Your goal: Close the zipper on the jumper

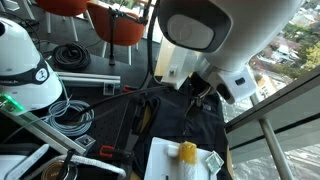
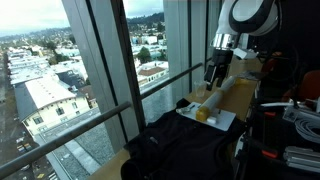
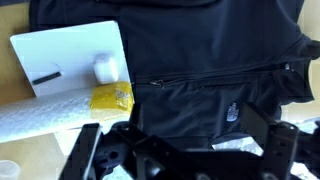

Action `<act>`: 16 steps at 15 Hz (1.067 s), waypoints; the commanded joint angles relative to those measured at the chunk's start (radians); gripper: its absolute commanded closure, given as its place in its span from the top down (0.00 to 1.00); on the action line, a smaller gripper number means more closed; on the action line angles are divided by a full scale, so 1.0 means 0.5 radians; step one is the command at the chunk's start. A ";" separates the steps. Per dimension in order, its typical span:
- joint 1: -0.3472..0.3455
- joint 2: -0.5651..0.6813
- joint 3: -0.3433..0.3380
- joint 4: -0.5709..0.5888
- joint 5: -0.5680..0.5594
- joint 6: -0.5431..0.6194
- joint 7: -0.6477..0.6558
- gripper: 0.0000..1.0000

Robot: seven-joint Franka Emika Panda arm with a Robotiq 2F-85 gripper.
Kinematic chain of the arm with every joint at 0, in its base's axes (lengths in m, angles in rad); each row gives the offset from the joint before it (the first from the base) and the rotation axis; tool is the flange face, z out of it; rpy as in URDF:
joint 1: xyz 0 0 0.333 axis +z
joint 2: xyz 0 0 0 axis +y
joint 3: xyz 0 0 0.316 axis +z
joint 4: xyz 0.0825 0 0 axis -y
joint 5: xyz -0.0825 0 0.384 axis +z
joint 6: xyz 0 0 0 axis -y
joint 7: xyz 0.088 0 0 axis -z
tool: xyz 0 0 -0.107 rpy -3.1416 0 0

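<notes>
Black, soft jumper (image 3: 205,40) (thin toothed zipper (image 3: 220,73))

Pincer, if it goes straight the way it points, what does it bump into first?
Most likely the jumper: the open pincer points at its black cloth, near the zipper. How far off it hangs is unclear.

Wooden table (image 3: 8,85) with black jumper (image 3: 215,75) and white tray (image 3: 65,55) side by side
</notes>
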 commanded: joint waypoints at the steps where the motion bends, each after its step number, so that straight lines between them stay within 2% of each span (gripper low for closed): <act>1: -0.068 0.340 0.079 0.240 0.014 0.178 -0.143 1.00; 6: -0.068 0.714 0.150 0.387 -0.152 0.561 -0.048 1.00; 8: -0.053 0.819 0.156 0.425 -0.218 0.623 0.001 1.00; 16: -0.006 1.148 0.098 0.664 -0.341 0.619 0.221 1.00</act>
